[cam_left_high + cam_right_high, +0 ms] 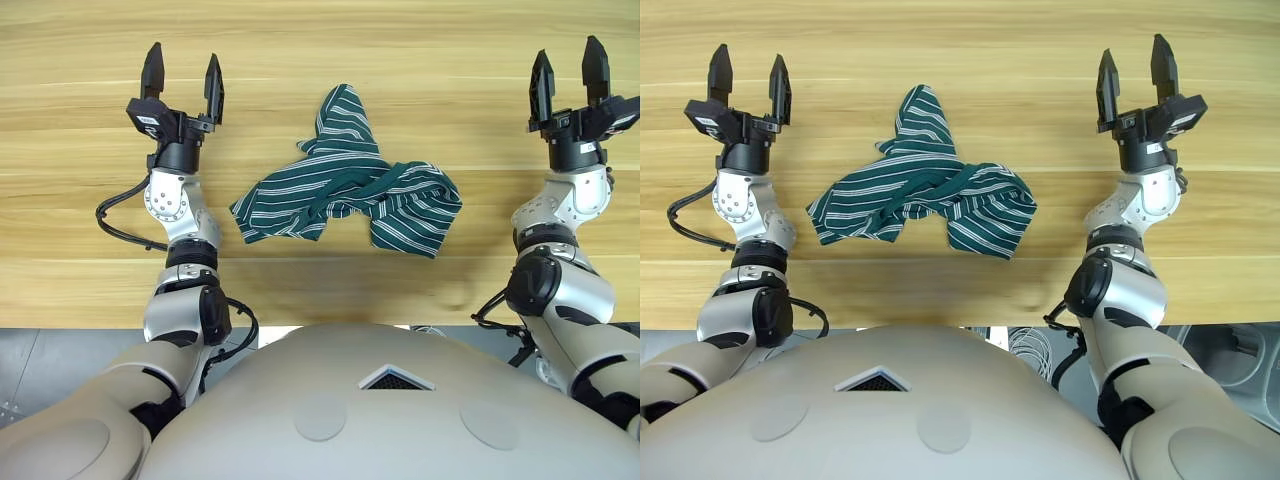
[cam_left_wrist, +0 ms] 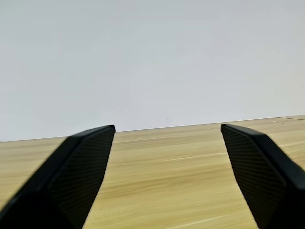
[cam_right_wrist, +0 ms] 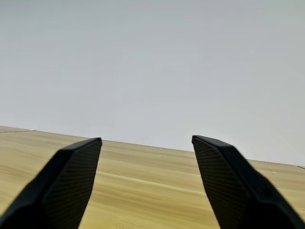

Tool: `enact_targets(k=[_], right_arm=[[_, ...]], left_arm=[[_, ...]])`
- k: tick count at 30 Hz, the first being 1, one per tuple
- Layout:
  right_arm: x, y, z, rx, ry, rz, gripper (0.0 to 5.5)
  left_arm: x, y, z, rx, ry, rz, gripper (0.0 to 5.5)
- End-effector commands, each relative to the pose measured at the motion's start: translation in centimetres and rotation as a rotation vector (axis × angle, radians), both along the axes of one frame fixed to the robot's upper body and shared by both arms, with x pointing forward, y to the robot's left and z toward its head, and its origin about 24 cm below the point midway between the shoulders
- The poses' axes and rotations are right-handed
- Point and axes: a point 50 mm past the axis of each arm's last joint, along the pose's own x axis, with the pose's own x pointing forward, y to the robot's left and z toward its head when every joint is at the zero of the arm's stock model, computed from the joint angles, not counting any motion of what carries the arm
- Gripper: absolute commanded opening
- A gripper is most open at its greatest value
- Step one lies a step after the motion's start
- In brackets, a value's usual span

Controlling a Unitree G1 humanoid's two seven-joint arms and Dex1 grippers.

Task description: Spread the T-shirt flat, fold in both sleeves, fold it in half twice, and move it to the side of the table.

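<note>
A dark green T-shirt (image 1: 345,185) with thin white stripes lies crumpled in a heap at the middle of the wooden table (image 1: 320,40), one corner poking toward the far side. My left gripper (image 1: 181,78) stands open over the table well to the left of the shirt, nothing between its fingers. My right gripper (image 1: 568,72) is open too, off to the shirt's right, also holding nothing. In the left wrist view the black fingertips (image 2: 81,167) frame bare wood; the right wrist view shows its fingertips (image 3: 228,176) the same way.
The table's near edge (image 1: 300,326) runs just in front of my torso, with grey floor below. Bare wood stretches on both sides of the shirt and beyond it. A pale wall (image 2: 152,57) rises behind the table's far edge.
</note>
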Motion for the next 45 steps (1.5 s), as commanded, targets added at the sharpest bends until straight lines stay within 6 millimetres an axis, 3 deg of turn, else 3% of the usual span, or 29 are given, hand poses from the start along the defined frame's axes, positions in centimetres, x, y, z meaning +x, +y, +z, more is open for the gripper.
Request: enact_targets(k=[1, 10, 13, 18, 22, 27, 34, 39, 45], right_arm=[[0.3, -0.3, 0.7, -0.016, -0.016, 0.003, 3.52], [0.3, 0.1, 0.6, -0.030, -0.008, 0.050, 3.52], [-0.5, 0.1, 0.4, -0.015, 0.004, 0.222, 3.52], [-4.2, -0.7, 0.0, -0.129, 0.182, 0.650, 3.52], [-6.4, 0.4, 1.0, -0.173, 0.218, 0.799, 3.71], [-7.4, 3.1, -0.2, -0.320, 0.359, 0.774, 4.59], [-6.9, 4.7, -1.8, -0.462, 0.494, 0.696, 4.59], [-7.2, 4.7, -2.1, -0.476, 0.494, 0.711, 3.82], [-7.4, 4.1, -0.4, -0.437, 0.418, 0.732, 2.71]], left_arm=[[0.1, 0.1, 0.1, 0.001, -0.002, 0.002, 4.00], [-0.4, 0.6, 0.0, 0.012, 0.000, 0.011, 4.00], [-0.5, 0.8, 0.0, 0.020, 0.000, 0.009, 4.00], [-0.7, 1.1, 0.1, 0.034, 0.001, 0.016, 4.00], [-0.8, 0.9, 0.0, 0.032, 0.003, 0.015, 4.00], [-0.7, 0.8, 0.0, 0.030, 0.004, 0.012, 4.00], [-0.8, 0.8, 0.0, 0.030, 0.001, 0.014, 4.00], [-0.9, 0.7, 0.0, 0.030, -0.001, 0.016, 4.00], [-0.9, 0.5, -0.1, 0.029, -0.001, 0.010, 4.00]])
